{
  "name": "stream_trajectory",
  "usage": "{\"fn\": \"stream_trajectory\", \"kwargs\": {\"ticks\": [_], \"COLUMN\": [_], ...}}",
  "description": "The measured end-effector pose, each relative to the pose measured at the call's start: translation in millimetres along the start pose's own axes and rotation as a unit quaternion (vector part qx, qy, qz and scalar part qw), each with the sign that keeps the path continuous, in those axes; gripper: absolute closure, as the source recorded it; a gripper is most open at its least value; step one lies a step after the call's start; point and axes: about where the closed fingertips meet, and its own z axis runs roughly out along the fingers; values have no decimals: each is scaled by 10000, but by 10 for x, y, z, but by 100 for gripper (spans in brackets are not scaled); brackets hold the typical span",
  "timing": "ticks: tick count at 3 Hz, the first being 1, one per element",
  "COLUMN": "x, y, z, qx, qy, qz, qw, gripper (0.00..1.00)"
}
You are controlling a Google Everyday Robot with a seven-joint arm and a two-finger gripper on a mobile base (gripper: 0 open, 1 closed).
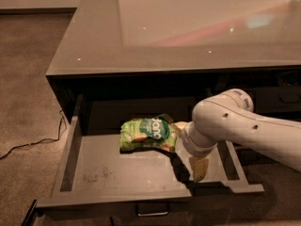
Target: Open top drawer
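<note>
Top drawer [117, 173] stands wide open, jutting out from under the glossy bench [188, 27] toward 6 o'clock, its pale grey floor and side walls in plain sight. Its front panel is mostly in view at the lower edge, and the whole small metal handle [151, 210] shows at the drawer's 6 o'clock. A green snack bag [148, 133] lies on the drawer floor near the back. The white arm [244, 126] reaches in from 3 o'clock and ends just beside the bag's right end. The pincer [200, 167] points down into the drawer at 4 o'clock from the bag, partly in shadow, and it is released. A thin cable [28, 145] trails over the carpet at 9 o'clock.
</note>
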Motion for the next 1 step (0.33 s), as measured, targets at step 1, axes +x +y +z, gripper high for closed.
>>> {"fn": "stream_trajectory", "kwargs": {"ticks": [1], "x": [0], "y": [0], "z": [0], "qx": [0], "qy": [0], "qz": [0], "qw": [10000], "gripper": [0]}}
